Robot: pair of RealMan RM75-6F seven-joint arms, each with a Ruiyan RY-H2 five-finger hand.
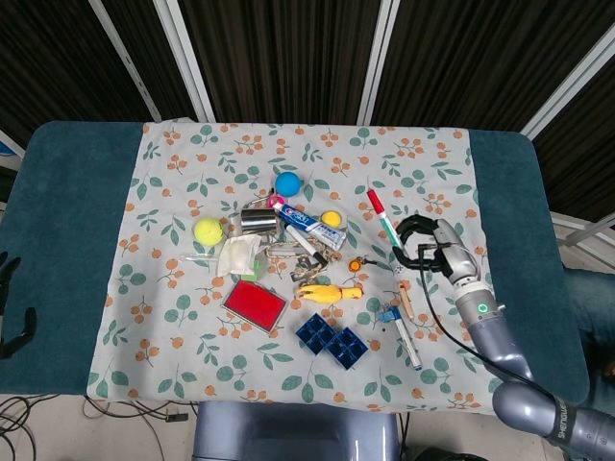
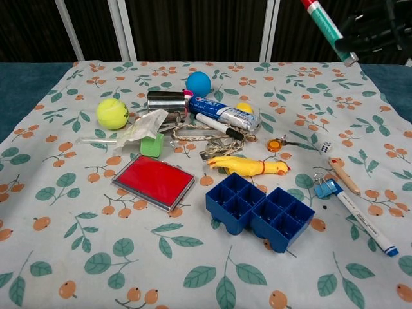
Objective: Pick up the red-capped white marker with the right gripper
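My right hand [image 1: 434, 248] grips the red-capped white marker [image 1: 382, 217] and holds it well above the table. In the chest view the marker [image 2: 328, 26] slants at the top right, red cap uppermost, with the dark fingers of my right hand [image 2: 380, 26] wrapped round its lower end. The left hand [image 1: 12, 307] shows only as dark fingers at the far left edge of the head view, off the cloth.
On the floral cloth [image 1: 192, 336] lie a blue tray [image 2: 261, 209], a rubber chicken [image 2: 248, 166], a blue-capped marker [image 2: 362, 221], a wooden stick [image 2: 344, 176], a die [image 2: 326, 147], a red pad [image 2: 153, 181], toothpaste [image 2: 222, 111], balls and a tin.
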